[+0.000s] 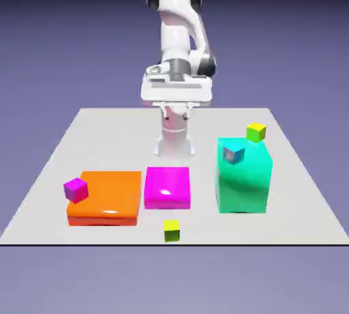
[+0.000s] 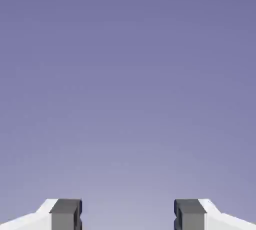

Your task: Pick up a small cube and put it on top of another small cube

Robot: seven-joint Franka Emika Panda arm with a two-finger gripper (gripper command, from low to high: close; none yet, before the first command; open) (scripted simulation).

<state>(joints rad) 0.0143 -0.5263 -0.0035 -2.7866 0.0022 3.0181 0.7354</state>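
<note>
One tiny lime small cube (image 1: 172,230) lies on the table near its front edge, in front of the flat magenta block. A second lime cube (image 1: 256,132) sits on top of the teal block at the exterior view's right. The tiny magenta-purple cube (image 1: 76,189) rests on the left corner of the orange block. My gripper (image 1: 176,101) hangs high at the table's far side, close to the robot's base and far from every cube. The hand view shows the gripper (image 2: 128,214) open, with only the blue-violet backdrop between its grey fingertips (image 2: 66,214).
A flat orange block (image 1: 109,200) and a flat magenta square block (image 1: 167,187) lie side by side at the front left. A tall teal block (image 1: 244,181) stands at the right with a tiny grey-blue cube (image 1: 234,153) on its top.
</note>
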